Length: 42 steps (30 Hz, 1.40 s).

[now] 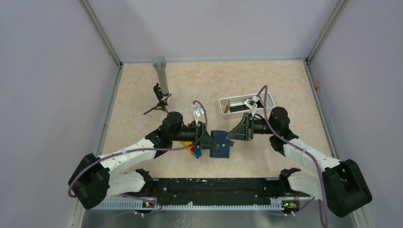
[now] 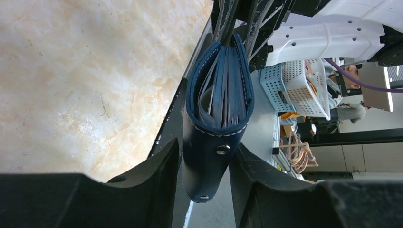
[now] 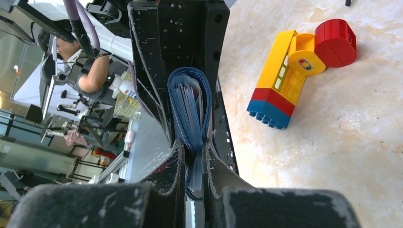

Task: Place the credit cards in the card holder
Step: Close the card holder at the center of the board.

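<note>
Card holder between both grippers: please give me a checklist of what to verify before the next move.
1. Right gripper pinched on the card holder: ok.
2. Left gripper firm on it: cannot tell; its fingers flank the holder.
3. Snap flap undone: looks ok, it hangs loose.
4. Card ready in a gripper: not ok; both grippers are at the holder.
5. Card located: cannot tell; something lies in the white tray.
6. Toy bricks apart from the holder: ok.
</note>
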Available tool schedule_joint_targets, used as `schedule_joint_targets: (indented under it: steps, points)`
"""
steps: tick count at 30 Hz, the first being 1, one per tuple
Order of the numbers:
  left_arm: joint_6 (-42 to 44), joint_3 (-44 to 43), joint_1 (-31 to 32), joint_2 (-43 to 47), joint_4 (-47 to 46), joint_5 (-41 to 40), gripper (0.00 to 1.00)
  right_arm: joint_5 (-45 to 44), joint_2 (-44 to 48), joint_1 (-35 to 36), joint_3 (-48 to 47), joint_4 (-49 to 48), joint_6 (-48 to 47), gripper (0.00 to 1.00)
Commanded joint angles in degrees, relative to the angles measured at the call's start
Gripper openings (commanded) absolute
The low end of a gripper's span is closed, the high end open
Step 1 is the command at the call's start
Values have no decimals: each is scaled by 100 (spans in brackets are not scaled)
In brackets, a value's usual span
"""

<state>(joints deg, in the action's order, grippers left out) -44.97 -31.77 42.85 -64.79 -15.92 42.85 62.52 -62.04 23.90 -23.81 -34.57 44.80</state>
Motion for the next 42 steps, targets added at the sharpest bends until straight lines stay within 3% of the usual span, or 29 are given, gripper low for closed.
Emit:
schedule_joint_targets:
  steps: [1, 5, 10, 11, 14, 19, 22, 28, 42]
  points:
    - [-185, 24, 24, -96, -619, 45, 42, 112, -1, 49, -289, -355, -90, 0]
    - [-325, 66, 43, -174, -868, 45, 26, 106, -6, 45, -272, -336, -98, 0]
    - [-355, 84, 68, -215, -773, -80, 0, -58, 19, 45, -315, -9, -272, 0]
    - [-336, 83, 74, -213, -641, -235, 0, -252, 46, 47, -345, 239, -399, 6]
    - [-358, 161, 79, -277, -167, -929, 0, -1291, 201, 38, -558, 1755, -1117, 52]
    - [-1010, 379, 113, -798, -379, -1479, 0, -3566, 530, 92, -543, 3714, -1421, 67]
    - [-1374, 390, 206, -1214, -431, -1691, 0, -4107, 568, 193, -282, 3999, -994, 65]
    - [-1727, 320, 294, -1887, -402, -1781, 0, -4516, 515, 782, 272, 3496, -252, 54]
    - [-1513, -41, 320, -1906, 1061, -2465, 0, -6478, -894, 2419, -990, 4010, -264, 45]
